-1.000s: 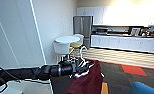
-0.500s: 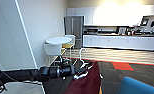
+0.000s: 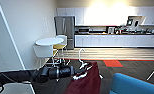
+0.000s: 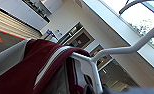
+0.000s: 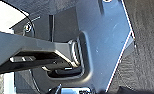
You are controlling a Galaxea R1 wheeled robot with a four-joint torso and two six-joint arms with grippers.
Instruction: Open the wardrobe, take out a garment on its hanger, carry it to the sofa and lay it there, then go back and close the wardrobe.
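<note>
Sofa [image 3: 135, 85] in head view; hanger [image 4: 113, 51] closer from left wrist.

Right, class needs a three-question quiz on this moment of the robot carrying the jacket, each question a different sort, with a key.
1. True or false: the garment hangs on the hanger at the end of the left arm.
2. What lies at the lower right of the head view? A. the blue sofa B. a green bed C. a wooden bench
3. Fill in: the round table by the wall is ____ in colour.

Key: 1 true; 2 A; 3 white.
</note>
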